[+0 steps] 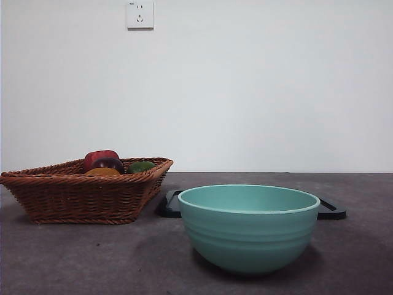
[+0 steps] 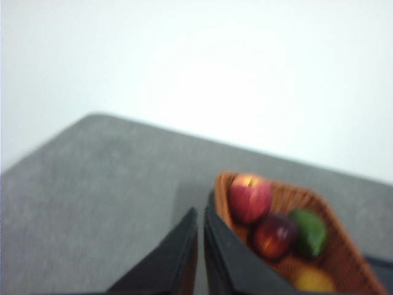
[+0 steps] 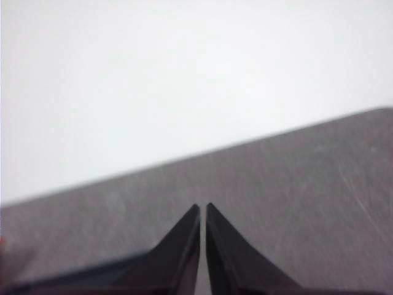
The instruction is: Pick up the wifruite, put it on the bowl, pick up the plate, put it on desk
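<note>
Front view: the bowl stands on the table, near and right of centre. Behind it, touching or just beside it, lies a flat tray, its ends showing to the bowl's left and right. The basket sits left and farther back, just beside the tray's left end. In the basket lie an apple, a plum, a lime and, nearest, the wifruite.

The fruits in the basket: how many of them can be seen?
4, all in the wicker basket: a red apple, a dark purple-red fruit beside it, a green fruit, and the orange-brown wifruite, partly cut off. More may be hidden underneath.
</note>
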Motion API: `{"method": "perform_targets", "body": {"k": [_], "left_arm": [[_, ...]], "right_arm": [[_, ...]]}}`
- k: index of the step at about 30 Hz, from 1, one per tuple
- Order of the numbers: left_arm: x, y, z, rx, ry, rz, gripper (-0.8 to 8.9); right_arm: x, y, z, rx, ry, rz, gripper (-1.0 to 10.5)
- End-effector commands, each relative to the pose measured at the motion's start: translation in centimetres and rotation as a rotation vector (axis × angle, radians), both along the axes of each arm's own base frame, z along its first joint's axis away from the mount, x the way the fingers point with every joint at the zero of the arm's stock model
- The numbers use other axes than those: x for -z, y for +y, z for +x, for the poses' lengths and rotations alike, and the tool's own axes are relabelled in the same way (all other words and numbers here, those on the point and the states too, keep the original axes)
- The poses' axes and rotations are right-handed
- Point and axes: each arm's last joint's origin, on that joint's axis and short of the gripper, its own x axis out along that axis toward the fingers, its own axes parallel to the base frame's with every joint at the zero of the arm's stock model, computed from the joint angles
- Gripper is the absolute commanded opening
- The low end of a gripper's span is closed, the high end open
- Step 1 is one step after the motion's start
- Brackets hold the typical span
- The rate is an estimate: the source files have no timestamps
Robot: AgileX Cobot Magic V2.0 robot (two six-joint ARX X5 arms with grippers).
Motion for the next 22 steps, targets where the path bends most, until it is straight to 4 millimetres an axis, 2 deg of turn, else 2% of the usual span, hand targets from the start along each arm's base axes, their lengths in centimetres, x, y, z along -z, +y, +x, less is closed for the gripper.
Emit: {"method": "perform_targets", "body": {"k": [1,7,13,18,22], "left_arm": [[-2.9,0.0,-0.6,0.000,-0.066,-0.027,0.16],[-8.4,-0.1,-1.8,0.014,-0.145,-0.032,0.15],[-12.9,-0.5,-3.1,0.130,-0.160,-0.031,0.15],[-15.5,-1.0,-4.2,0.309,-0.185,-0.019,0.16],[-16.6,-1.3,-4.7,0.409,-0.168,-0.017,0.15]], "right_arm": [[-2.4,0.0,-0.4,-0.002,-0.044,0.057,0.1],[-7.9,0.2,-1.3,-0.061,-0.044,0.068,0.1],[-13.1,0.5,-2.0,-0.165,-0.018,0.058,0.1],[-16.2,1.1,-2.0,-0.305,0.002,0.046,0.1],[-17.6,1.6,-1.8,-0.406,0.048,0.034,0.1]]}}
